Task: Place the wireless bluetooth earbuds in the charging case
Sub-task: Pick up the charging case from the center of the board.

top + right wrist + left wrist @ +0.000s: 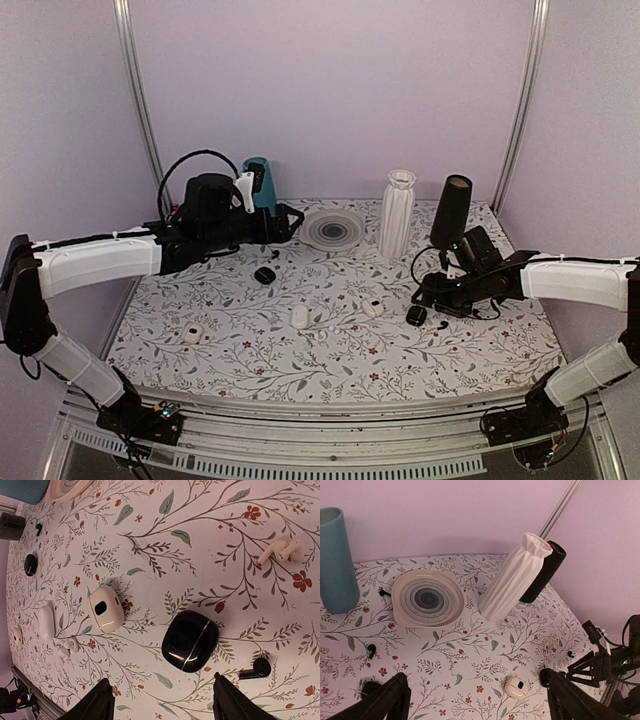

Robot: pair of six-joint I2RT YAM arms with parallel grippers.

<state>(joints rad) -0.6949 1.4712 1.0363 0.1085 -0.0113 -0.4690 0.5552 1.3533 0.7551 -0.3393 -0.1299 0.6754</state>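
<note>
Right gripper [162,687]: wide open, empty, hovering low at the right of the table [470,350], just above the black case [190,641]. Lid apparently shut, only a seam showing; hard to confirm.

Target, by my read: black earbud [255,670], lying flat just beside that case on its near-right side, not touching. White earbud pair [280,550] well apart from it on the cloth; white case [106,608] to the left of the black one.

Left gripper [476,680]: also open, nothing held, parked high at the far left near the teal cylinder [337,560].

Probable step: pick the black bud. To do it well:
- Re-centre on the bud, not on the case.
- Align the pinch across the stem, not along it.
- Drop low, pads nearly on the cloth, then close slowly; tiny and glossy, likely to squirt out.
- Stay off the case, no nudging.
- Open the lid before any insertion; bring the left arm over to steady the case.
</note>
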